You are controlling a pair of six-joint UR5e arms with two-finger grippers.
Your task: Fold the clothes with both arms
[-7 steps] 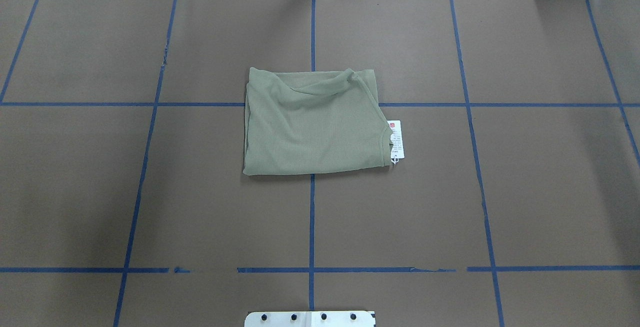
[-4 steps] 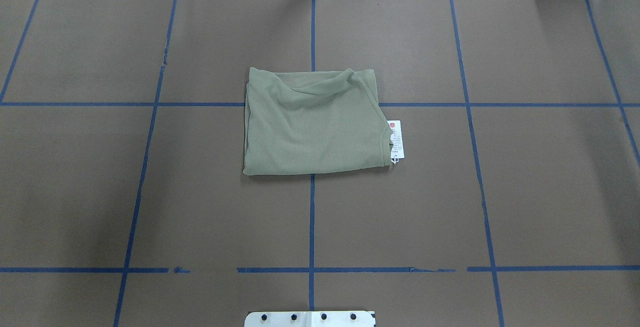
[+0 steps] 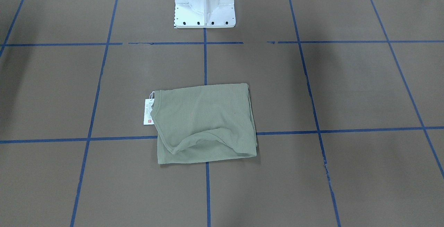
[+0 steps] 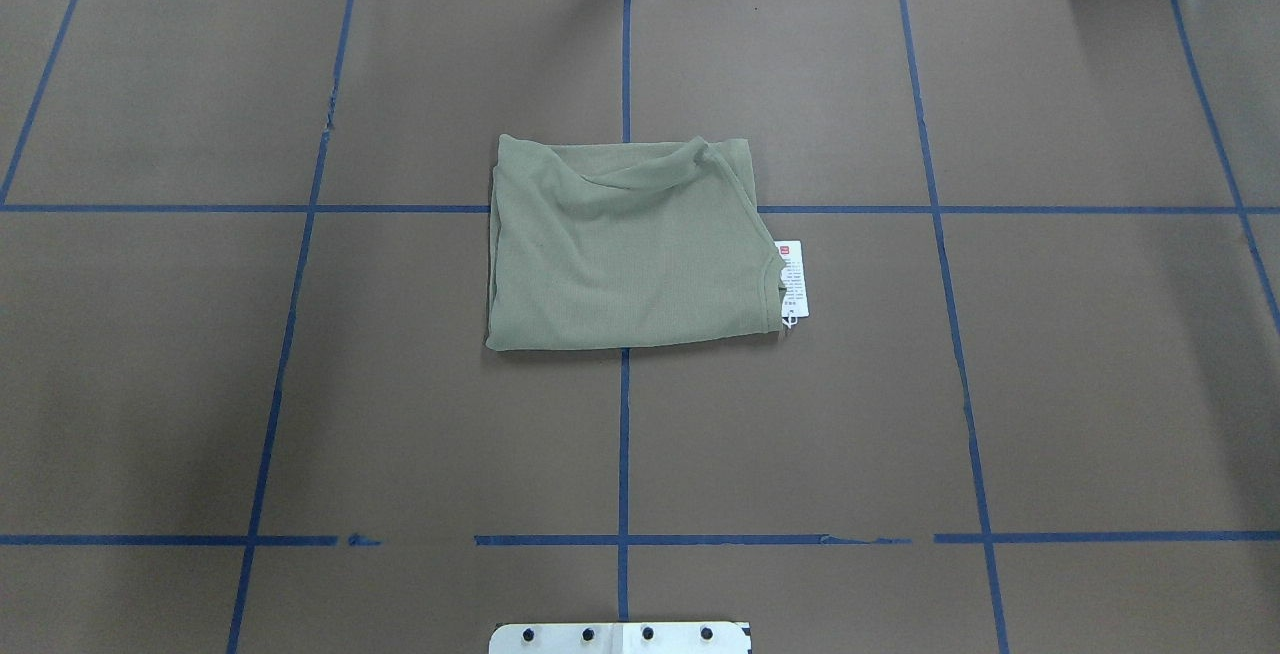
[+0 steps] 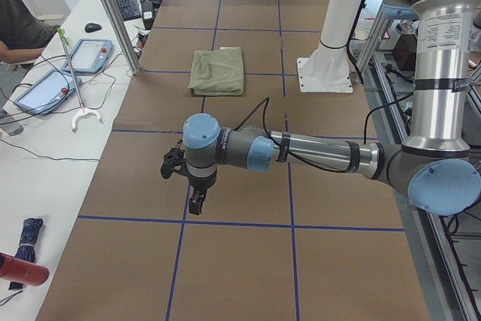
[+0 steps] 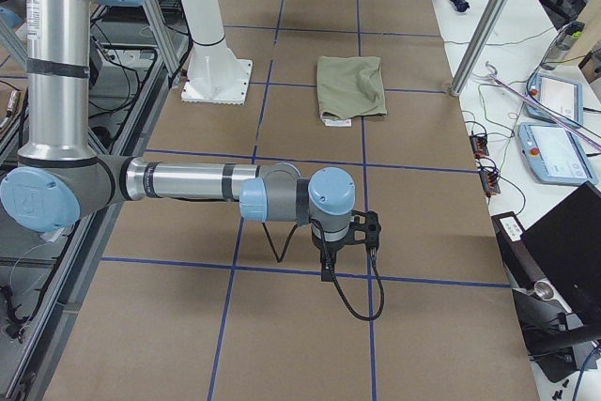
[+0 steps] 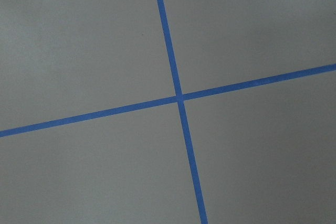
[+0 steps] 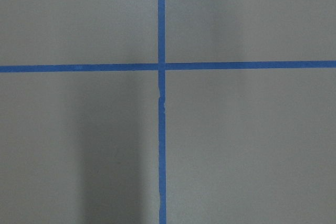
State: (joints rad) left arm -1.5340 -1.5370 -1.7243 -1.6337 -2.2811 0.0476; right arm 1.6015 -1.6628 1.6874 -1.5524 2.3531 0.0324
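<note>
The pale sage-green shirt (image 4: 630,244) lies folded into a rough rectangle at the table's middle, its white hang tag (image 4: 793,279) sticking out on the right side. It also shows in the front view (image 3: 204,123) and both side views (image 5: 218,71) (image 6: 350,86). Neither arm is in the overhead or front views. The left gripper (image 5: 195,202) hangs over bare table far from the shirt; I cannot tell whether it is open or shut. The right gripper (image 6: 327,271) hangs likewise at the other end; I cannot tell its state either. Both wrist views show only table.
Brown table cover (image 4: 300,384) with blue tape grid lines (image 4: 623,434). The white pedestal base (image 3: 204,1) stands at the robot's side of the table. A side bench holds teach pendants (image 5: 94,56) and an operator (image 5: 19,28) sits there.
</note>
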